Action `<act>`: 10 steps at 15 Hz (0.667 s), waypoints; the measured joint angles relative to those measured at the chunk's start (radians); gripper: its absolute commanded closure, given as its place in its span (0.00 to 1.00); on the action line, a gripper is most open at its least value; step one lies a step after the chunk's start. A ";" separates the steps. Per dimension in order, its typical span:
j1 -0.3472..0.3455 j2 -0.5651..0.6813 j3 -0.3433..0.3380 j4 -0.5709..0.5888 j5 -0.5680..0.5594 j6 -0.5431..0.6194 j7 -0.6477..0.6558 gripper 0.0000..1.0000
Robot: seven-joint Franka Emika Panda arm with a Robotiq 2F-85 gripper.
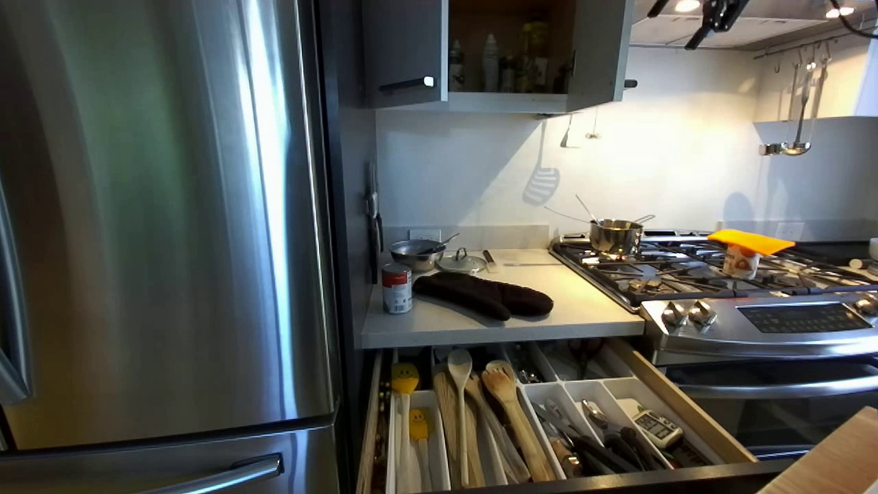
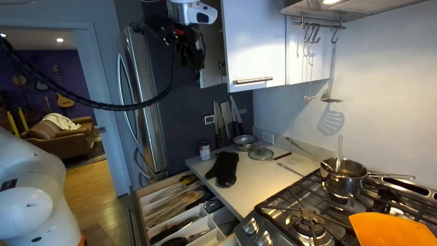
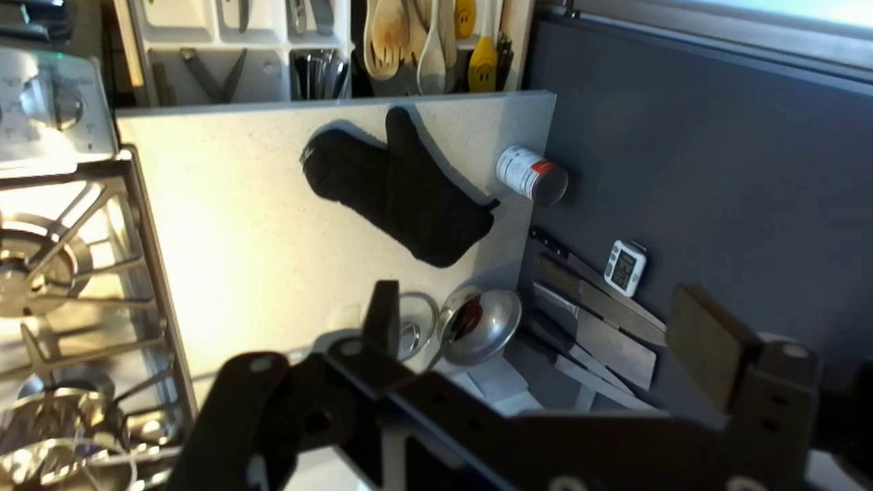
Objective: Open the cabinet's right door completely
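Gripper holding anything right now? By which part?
Nothing held. In the wrist view the gripper is open, its jaws wide apart with nothing between them. The right door is not in its grip.

Downward wrist view, counter [image 3: 232, 232] in 3 views

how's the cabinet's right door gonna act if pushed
The right door will likely swing rather than slide, as it stands angled out from the cabinet. It is probably stiff: its face looks flat, its edges straight. Its fairly thick edge suggests some weight.
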 measured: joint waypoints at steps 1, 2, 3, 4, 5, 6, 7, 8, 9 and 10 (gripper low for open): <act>0.007 -0.024 0.028 0.003 -0.026 0.038 0.020 0.00; 0.012 -0.049 0.057 0.003 -0.053 0.083 0.048 0.00; 0.015 -0.071 0.085 0.002 -0.079 0.133 0.082 0.00; 0.018 -0.089 0.111 -0.002 -0.105 0.186 0.120 0.00; 0.019 -0.104 0.138 -0.009 -0.133 0.244 0.161 0.00; 0.019 -0.116 0.163 -0.019 -0.162 0.306 0.205 0.00; 0.019 -0.122 0.186 -0.032 -0.193 0.368 0.249 0.00; 0.018 -0.125 0.208 -0.045 -0.228 0.433 0.297 0.00; 0.015 -0.124 0.226 -0.059 -0.267 0.492 0.341 0.00; 0.008 -0.122 0.244 -0.073 -0.310 0.550 0.387 0.00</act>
